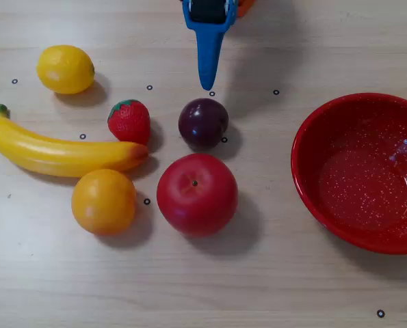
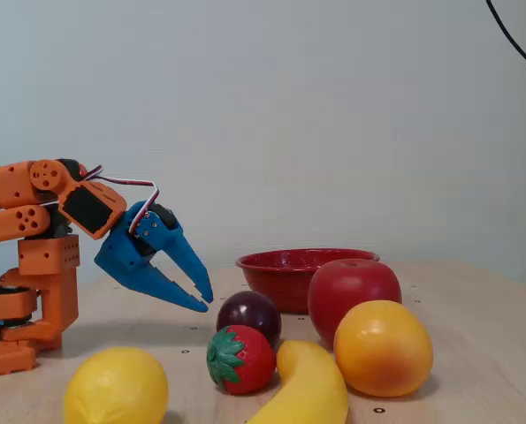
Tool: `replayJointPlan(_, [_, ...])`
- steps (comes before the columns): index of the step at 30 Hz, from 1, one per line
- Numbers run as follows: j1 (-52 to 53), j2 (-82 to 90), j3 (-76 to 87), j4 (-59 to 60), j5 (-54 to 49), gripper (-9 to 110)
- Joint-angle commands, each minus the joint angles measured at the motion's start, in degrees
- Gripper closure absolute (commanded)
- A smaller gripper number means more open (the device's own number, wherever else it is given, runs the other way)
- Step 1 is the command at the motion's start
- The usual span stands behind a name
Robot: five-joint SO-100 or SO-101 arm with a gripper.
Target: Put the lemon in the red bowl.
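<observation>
The lemon (image 1: pixel 65 68) lies at the top left of the table in the overhead view, and at the front left in the fixed view (image 2: pixel 117 387). The red bowl (image 1: pixel 367 178) with white speckles stands empty at the right edge; in the fixed view it sits behind the fruit (image 2: pixel 285 274). My blue gripper (image 1: pixel 208 85) hangs empty above the table just beyond the plum, with the lemon to its left and the bowl to its right in the overhead view. In the fixed view the gripper (image 2: pixel 206 303) points down with its fingers spread open.
A banana (image 1: pixel 59 154), a strawberry (image 1: pixel 129 121), a dark plum (image 1: pixel 203 122), a red apple (image 1: pixel 197 194) and an orange (image 1: pixel 103 201) lie clustered between the lemon and the bowl. The orange arm base (image 2: pixel 33 291) stands at the left in the fixed view.
</observation>
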Motion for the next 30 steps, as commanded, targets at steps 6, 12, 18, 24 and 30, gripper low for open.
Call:
replayJointPlan(6, [1.14,0.79,0.44,0.0,0.62,101])
replayJointPlan(12, [1.05,-0.44,-0.18,-0.26,0.97,101])
replayJointPlan(18, [0.18,-8.53,-9.23,0.97,0.26,101])
replayJointPlan(24, [-2.46,-19.16,-22.41,7.91,2.64,101])
replayJointPlan(30, [-7.29,-31.29,-34.37,12.66,6.33,101])
